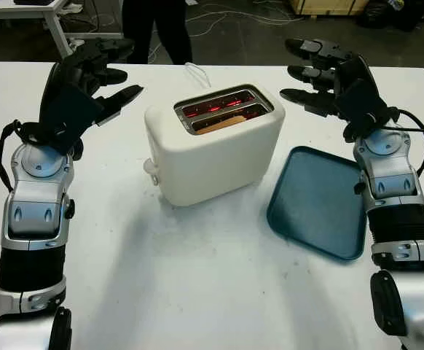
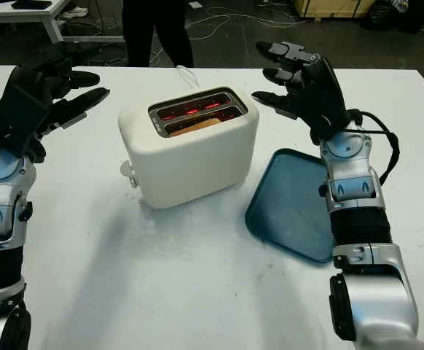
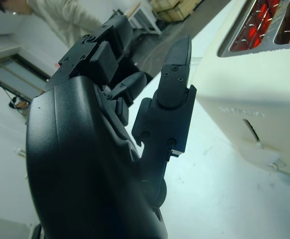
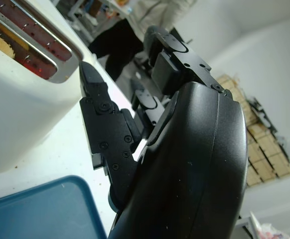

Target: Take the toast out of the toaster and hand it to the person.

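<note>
The white toaster (image 1: 213,142) stands in the middle of the tabletop (image 1: 197,284), its slots glowing red, and the toast (image 1: 221,122) sits low in the slot nearer the robot, only its brown top edge showing. The left robot hand (image 1: 88,84) hovers above the tabletop beside the toaster's left side, open and holding nothing; the right robot hand (image 2: 299,76) hovers off the toaster's right end, above the far corner of the blue tray (image 1: 320,200), likewise open and empty. A person (image 1: 156,29) stands beyond the far edge of the tabletop. The step in hand looks to be the reach for the toast. To do it well, one robot hand should probably come over the near slot from above, fingers pointing down, and pinch the exposed edge without touching the hot metal rim, then lift straight up so the slice does not catch. The other could steady the toaster body.
</note>
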`<action>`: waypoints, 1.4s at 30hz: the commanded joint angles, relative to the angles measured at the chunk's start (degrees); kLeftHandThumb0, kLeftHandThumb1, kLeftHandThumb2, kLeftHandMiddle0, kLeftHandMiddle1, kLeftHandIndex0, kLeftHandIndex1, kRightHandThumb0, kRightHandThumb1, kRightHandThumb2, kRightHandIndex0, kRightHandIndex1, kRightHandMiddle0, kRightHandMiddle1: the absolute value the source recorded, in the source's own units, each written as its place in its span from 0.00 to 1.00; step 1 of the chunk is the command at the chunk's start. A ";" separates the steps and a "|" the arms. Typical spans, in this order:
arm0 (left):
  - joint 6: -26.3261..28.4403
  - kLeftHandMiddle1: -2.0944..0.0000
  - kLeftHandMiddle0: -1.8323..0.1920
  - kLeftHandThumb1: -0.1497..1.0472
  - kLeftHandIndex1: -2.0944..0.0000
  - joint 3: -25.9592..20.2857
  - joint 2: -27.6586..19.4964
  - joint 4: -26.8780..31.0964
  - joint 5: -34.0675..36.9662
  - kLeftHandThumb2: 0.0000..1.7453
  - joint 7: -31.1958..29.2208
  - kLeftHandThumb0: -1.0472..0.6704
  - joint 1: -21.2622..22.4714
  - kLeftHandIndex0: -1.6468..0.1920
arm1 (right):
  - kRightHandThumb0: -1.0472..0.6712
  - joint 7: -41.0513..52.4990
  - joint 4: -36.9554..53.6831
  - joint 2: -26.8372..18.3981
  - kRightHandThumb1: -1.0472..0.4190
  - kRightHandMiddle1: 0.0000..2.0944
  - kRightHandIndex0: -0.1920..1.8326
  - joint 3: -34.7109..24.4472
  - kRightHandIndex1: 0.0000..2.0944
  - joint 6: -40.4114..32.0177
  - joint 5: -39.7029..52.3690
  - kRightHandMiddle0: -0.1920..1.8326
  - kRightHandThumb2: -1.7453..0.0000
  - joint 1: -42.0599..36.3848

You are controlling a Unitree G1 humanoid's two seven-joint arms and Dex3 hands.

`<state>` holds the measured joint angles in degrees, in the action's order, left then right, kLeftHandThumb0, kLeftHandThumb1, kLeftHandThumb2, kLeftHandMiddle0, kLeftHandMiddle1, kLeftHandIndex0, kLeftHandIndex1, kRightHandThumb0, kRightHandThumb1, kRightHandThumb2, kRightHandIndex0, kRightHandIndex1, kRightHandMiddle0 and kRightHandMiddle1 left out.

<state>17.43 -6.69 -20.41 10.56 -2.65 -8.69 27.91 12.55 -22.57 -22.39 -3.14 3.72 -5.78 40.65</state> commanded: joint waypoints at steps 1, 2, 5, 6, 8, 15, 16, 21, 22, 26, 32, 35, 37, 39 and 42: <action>-0.48 0.56 0.79 0.89 0.85 0.10 -0.20 0.13 0.10 0.01 -0.17 0.41 0.98 0.65 | 0.52 0.34 -0.01 -0.75 0.16 0.01 0.44 0.21 0.01 0.20 -0.09 0.40 1.00 0.86; -0.70 0.56 0.79 0.89 0.85 0.12 -0.20 0.05 0.12 0.01 -0.22 0.41 1.02 0.65 | 0.53 0.35 0.22 -0.80 0.16 0.00 0.44 0.22 0.01 -0.11 -0.13 0.40 1.00 0.84; -0.66 0.56 0.79 0.89 0.84 0.24 -0.21 0.03 -0.07 0.01 -0.13 0.41 1.09 0.65 | 0.54 0.55 0.70 -0.79 0.15 0.00 0.43 0.10 0.00 -0.79 0.13 0.40 1.00 0.74; -0.61 0.56 0.79 0.89 0.84 0.30 -0.25 0.04 -0.20 0.01 -0.09 0.41 1.09 0.65 | 0.54 0.65 0.73 -0.71 0.15 0.00 0.43 0.00 0.00 -0.99 0.35 0.40 1.00 0.75; -0.47 0.56 0.79 0.89 0.84 0.39 -0.29 0.16 -0.37 0.01 -0.04 0.41 1.04 0.65 | 0.54 0.69 0.65 -0.76 0.15 0.00 0.43 -0.01 0.00 -0.64 0.24 0.40 1.00 0.68; -0.31 0.56 0.79 0.89 0.83 0.20 -0.07 0.38 -0.04 0.01 -0.02 0.40 0.87 0.66 | 0.53 0.70 -0.28 -0.54 0.15 0.00 0.43 -0.06 0.00 0.06 0.39 0.40 1.00 0.92; 0.02 0.56 0.79 0.89 0.83 0.09 0.07 0.51 0.13 0.01 0.04 0.40 0.86 0.66 | 0.53 0.71 -0.47 -0.55 0.15 0.00 0.43 -0.07 0.00 0.34 0.40 0.40 1.00 0.95; -0.73 0.56 0.79 0.89 0.83 0.13 -0.16 0.22 -0.09 0.01 -0.01 0.42 0.63 0.66 | 0.51 0.33 -0.26 -0.69 0.16 0.00 0.43 0.04 0.00 0.23 -0.07 0.40 1.00 0.79; -0.88 0.56 0.79 0.89 0.82 0.17 -0.24 0.14 -0.17 0.01 -0.04 0.41 0.60 0.66 | 0.51 0.32 0.06 -0.74 0.16 0.00 0.43 0.05 0.00 -0.06 -0.13 0.40 1.00 0.68; -1.16 0.56 0.79 0.89 0.82 0.18 -0.30 0.00 -0.20 0.01 -0.11 0.41 0.50 0.66 | 0.51 0.26 0.36 -0.70 0.16 0.00 0.43 0.13 0.00 -0.49 -0.23 0.40 1.00 0.66; -0.75 0.56 0.79 0.89 0.81 0.17 -0.24 0.19 -0.29 0.01 0.04 0.40 0.47 0.67 | 0.53 0.54 0.80 -0.68 0.15 0.00 0.43 -0.04 0.00 -0.71 0.11 0.39 1.00 0.51; -0.61 0.56 0.79 0.89 0.81 0.15 -0.08 0.31 -0.23 0.01 0.16 0.40 0.49 0.67 | 0.53 0.52 0.77 -0.81 0.15 0.00 0.43 0.08 0.00 -0.46 -0.12 0.40 1.00 0.51; -0.58 0.56 0.79 0.89 0.81 0.14 -0.07 0.33 -0.19 0.01 0.14 0.41 0.52 0.67 | 0.53 0.56 1.00 -0.97 0.15 0.00 0.43 0.11 0.00 -0.37 -0.22 0.40 1.00 0.47; -0.26 0.56 0.79 0.89 0.81 0.18 -0.06 0.50 -0.20 0.01 0.15 0.41 0.54 0.67 | 0.53 0.65 0.74 -0.75 0.16 0.00 0.43 -0.16 0.00 -0.35 0.29 0.40 1.00 0.64; -0.38 0.57 0.78 0.89 0.81 0.32 -0.08 0.45 -0.42 0.01 0.22 0.41 0.56 0.67 | 0.54 0.55 0.19 -0.57 0.16 0.00 0.43 -0.47 0.00 -0.26 0.69 0.39 1.00 0.87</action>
<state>16.96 -6.66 -20.41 10.54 -2.69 -8.68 28.08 12.99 -22.24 -22.50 -3.22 3.59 -5.65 40.66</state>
